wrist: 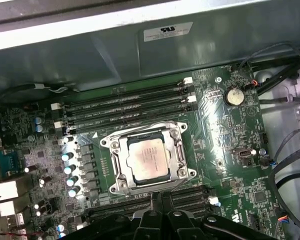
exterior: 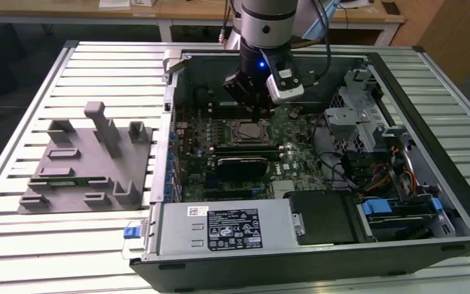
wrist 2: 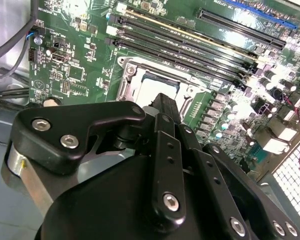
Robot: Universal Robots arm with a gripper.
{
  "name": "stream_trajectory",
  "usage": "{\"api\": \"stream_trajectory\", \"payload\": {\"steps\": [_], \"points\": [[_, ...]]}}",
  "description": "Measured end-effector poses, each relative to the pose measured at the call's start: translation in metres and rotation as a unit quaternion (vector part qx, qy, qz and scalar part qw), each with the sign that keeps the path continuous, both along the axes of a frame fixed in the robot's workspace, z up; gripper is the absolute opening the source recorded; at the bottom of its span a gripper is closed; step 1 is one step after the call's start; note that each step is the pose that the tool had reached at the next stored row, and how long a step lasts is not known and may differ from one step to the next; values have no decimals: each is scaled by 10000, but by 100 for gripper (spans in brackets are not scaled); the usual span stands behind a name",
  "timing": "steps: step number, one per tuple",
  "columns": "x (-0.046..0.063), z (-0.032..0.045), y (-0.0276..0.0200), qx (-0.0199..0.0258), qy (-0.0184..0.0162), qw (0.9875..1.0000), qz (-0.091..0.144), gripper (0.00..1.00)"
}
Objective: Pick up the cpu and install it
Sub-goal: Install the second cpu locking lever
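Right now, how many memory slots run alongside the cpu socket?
4 show above the cpu in the first wrist view, stacked as parallel memory slots; more below are partly hidden by the gripper.

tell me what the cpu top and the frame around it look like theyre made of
The cpu top looks like brushed, satin silver metal: it reflects light softly, with a thin pale rim. The socket frame around it appears to be bare stamped steel, brighter and shinier, with glinting edges and screw heads. Neither can be confirmed by look alone.
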State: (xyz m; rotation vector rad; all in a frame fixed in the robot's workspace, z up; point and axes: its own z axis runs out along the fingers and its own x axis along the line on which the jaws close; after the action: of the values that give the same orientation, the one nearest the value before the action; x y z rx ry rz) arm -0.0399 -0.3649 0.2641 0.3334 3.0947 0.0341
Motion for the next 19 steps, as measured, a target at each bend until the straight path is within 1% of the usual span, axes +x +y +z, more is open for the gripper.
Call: {"api": "stream_trajectory", "payload": {"steps": [6,11,19], "points": [[-17,-21,-23,-1,1,10000,1,11],[-26,-54,-65,0,0,10000,2,11],[-26,-121,-118,0,0,10000,24,11]]}}
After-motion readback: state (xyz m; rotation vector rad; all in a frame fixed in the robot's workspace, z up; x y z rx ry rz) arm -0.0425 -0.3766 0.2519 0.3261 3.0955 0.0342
